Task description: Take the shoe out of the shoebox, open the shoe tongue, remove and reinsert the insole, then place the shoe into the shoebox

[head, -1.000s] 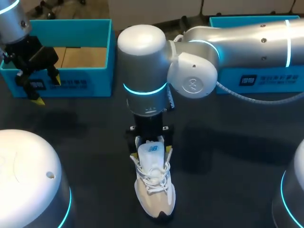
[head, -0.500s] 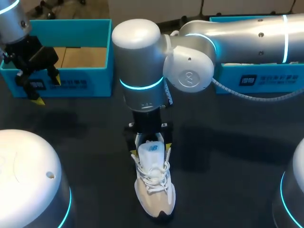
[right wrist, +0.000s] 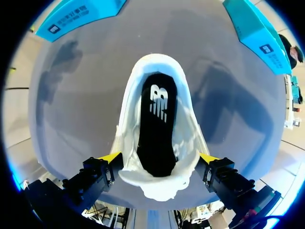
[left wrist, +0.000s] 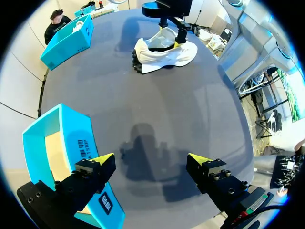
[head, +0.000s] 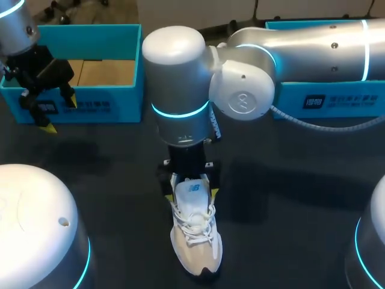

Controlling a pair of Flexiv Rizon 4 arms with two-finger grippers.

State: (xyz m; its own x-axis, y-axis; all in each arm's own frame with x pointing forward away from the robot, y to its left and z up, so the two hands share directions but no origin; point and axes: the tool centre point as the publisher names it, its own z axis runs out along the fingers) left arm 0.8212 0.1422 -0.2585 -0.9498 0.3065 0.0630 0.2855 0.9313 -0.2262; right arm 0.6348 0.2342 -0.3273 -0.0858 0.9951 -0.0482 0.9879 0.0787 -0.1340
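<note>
Dark table (head: pixel 108 150) had the white sneaker (head: pixel 195 241) near its front edge, right gripper (head: pixel 191 192) pinching its sides. Left gripper (head: pixel 60 114) hung spread by the back-left shoebox (head: pixel 84 108).

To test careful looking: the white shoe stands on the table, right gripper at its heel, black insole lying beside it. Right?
No: the black insole lies inside the white shoe, not beside it, as the right wrist view shows. The shoe stands on the table, right gripper at its heel.
</note>
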